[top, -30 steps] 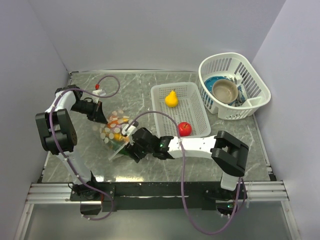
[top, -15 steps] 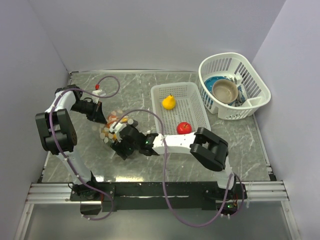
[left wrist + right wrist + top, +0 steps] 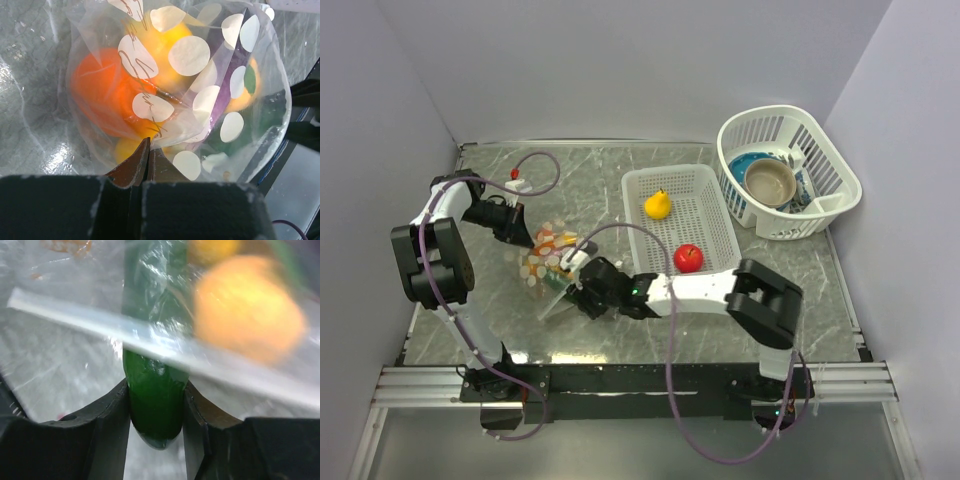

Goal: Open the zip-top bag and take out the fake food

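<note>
Marble worktop (image 3: 590, 180) underneath: your left pincer (image 3: 148, 150) pinches the zip-top bag (image 3: 200, 50), your right pincer (image 3: 156, 390) clasps the cucumber (image 3: 152, 417); pull fast and the film may slip free.

Both the left arm (image 3: 432, 262) and the right arm (image 3: 705, 290) have white link shells between bulky black joint housings. A thin purple cable (image 3: 542, 165) loops behind the left hand (image 3: 523, 232), and another (image 3: 685, 380) trails behind the right hand (image 3: 575, 284). The fingers (image 3: 107, 425) are matte black with brownish inner faces. A small green light (image 3: 635, 292) glows just behind the right hand.
</note>
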`<state>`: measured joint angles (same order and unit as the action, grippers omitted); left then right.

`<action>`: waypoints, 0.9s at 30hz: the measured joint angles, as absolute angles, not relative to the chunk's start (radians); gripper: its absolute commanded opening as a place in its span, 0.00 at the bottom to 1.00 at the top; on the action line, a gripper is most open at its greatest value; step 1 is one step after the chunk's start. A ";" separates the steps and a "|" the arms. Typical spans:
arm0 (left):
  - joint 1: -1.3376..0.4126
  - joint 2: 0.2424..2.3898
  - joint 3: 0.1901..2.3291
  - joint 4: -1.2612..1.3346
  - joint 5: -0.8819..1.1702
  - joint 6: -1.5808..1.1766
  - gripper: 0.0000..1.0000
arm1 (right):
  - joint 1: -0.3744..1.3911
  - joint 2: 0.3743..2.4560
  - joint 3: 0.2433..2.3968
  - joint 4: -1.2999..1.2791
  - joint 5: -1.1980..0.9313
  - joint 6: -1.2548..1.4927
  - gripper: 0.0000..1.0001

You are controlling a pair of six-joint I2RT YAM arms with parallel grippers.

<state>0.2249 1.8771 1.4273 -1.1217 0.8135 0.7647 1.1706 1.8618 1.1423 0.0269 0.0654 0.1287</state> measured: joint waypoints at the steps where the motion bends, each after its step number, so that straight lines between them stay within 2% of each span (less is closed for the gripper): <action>1: 0.225 1.878 1.427 -1.122 0.813 0.764 0.01 | 1.171 1.824 1.122 0.022 0.075 0.134 0.08; 9: 0.225 1.883 1.437 -1.101 0.813 0.738 0.01 | 1.168 1.561 0.991 -0.059 0.152 0.178 0.08; 23: 0.221 1.916 1.456 -1.073 0.805 0.709 0.01 | 1.139 1.195 0.811 -0.282 0.282 0.337 0.00; 27: 0.218 1.916 1.456 -1.069 0.805 0.709 0.01 | 1.016 1.142 0.833 -0.245 0.343 0.353 0.00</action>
<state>0.2184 1.9160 1.4559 -1.0691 0.8055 0.7090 1.0164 1.1419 0.8326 -0.2455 0.3428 0.3527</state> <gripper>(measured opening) 0.018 0.467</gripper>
